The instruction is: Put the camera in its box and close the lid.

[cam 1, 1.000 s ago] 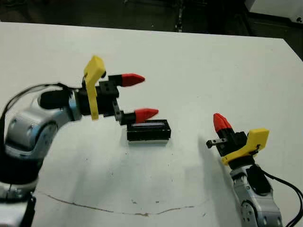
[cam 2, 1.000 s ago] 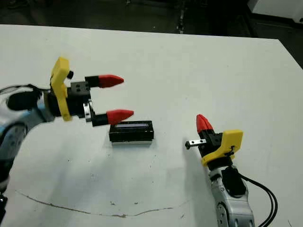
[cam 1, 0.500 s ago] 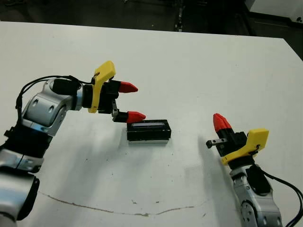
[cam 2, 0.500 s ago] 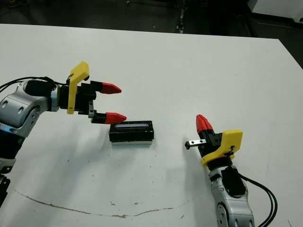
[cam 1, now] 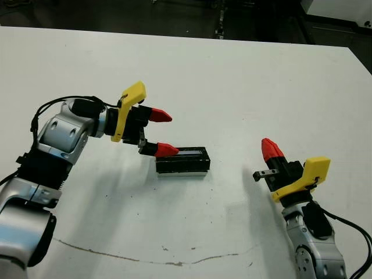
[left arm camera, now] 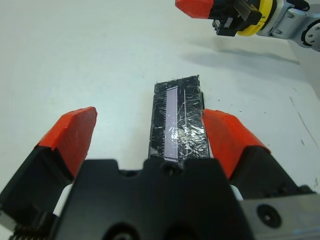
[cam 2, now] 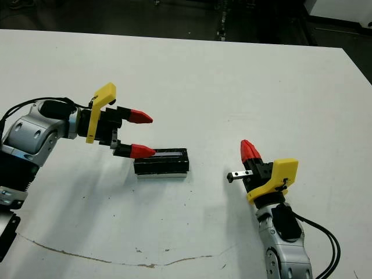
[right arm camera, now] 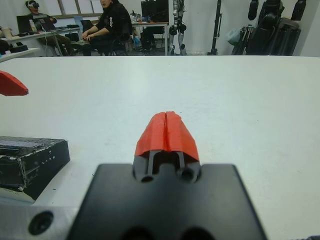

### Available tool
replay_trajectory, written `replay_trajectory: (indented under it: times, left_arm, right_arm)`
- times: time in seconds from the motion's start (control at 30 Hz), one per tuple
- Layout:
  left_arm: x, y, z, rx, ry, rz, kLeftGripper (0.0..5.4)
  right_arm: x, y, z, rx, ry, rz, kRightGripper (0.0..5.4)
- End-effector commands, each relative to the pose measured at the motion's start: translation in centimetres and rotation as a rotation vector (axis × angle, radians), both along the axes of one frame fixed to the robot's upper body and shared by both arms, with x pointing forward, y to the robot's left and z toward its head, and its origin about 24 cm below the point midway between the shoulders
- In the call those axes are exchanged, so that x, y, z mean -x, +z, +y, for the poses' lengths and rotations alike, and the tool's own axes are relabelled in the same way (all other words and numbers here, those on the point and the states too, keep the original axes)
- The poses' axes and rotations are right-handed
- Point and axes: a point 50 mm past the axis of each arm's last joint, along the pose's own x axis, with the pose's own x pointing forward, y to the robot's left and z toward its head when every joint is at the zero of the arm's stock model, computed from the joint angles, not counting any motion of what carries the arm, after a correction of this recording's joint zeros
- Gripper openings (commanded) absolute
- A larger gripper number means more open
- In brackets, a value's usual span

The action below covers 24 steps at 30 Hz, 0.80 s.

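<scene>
From where I stand, the lid (cam 1: 182, 159), a glossy black block with a pale strip along its top, sits near the middle of the white table (cam 1: 244, 81). A thin pale edge shows beneath it, so I judge it is already resting on the box; the box itself is barely visible and the camera is not in sight, presumably inside, though I cannot confirm that.

The left gripper (cam 1: 162, 132) hangs at the lid's left end with its red fingers spread wide and nothing between them. The nearer finger (cam 1: 165, 149) lies right at the lid's left corner, possibly touching it; in the left wrist view the block runs along the inside of one finger (left arm camera: 227, 137), with open space to the other. The right gripper (cam 2: 250, 151) stands well apart to the right, fingers pressed together and empty.

The step in hand looks like seating the lid. Next, I would expect the left gripper to centre over the block and close its fingers on it, or nudge its end flush without sliding the whole stack.
</scene>
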Motion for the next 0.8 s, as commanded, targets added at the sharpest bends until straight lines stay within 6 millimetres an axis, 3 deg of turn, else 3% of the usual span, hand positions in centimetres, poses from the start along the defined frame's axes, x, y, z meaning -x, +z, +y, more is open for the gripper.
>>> replay_trajectory:
  times: [0.03, 0.8]
  left_arm:
    - [0.0, -0.5, -0.1, -0.018, -0.020, 0.001, 5.39]
    - [0.5, -2.3, -0.6, -0.011, -0.031, 0.078, 5.39]
  right_arm:
    - [0.0, -0.2, -0.3, 0.012, -0.002, 0.013, 0.00]
    - [0.2, -0.4, -0.3, 0.026, -0.023, 0.022, 0.00]
